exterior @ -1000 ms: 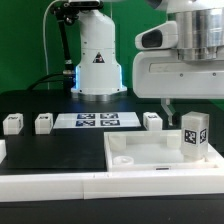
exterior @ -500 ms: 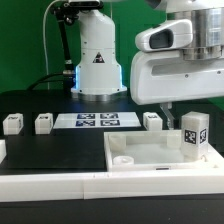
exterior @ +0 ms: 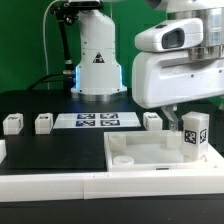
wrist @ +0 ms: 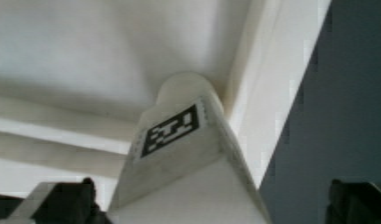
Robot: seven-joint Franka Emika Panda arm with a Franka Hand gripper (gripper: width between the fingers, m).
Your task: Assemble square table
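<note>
A white robot gripper [exterior: 183,113] hangs just above an upright leg [exterior: 194,135] of the square table kit, its jaws spread wide and holding nothing. The leg stands on the white table top [exterior: 140,160], at the corner toward the exterior view's right; whether it is seated in a corner hole cannot be told. The likely risk is an off-centre approach: if one finger meets the leg first as the jaws come down or close, it may tip the leg over or push it off its spot. The exterior view alone shows the wider layout: three loose legs [exterior: 44,123] lying well apart on the black table [exterior: 60,145], two on one side of the marker board [exterior: 95,121] and one on the other. It shows only one finger clearly. The wrist view alone shows both dark fingertips [wrist: 62,200] flanking the leg with a gap on each side, and the leg's black-and-white tag [wrist: 169,130] close up.
</note>
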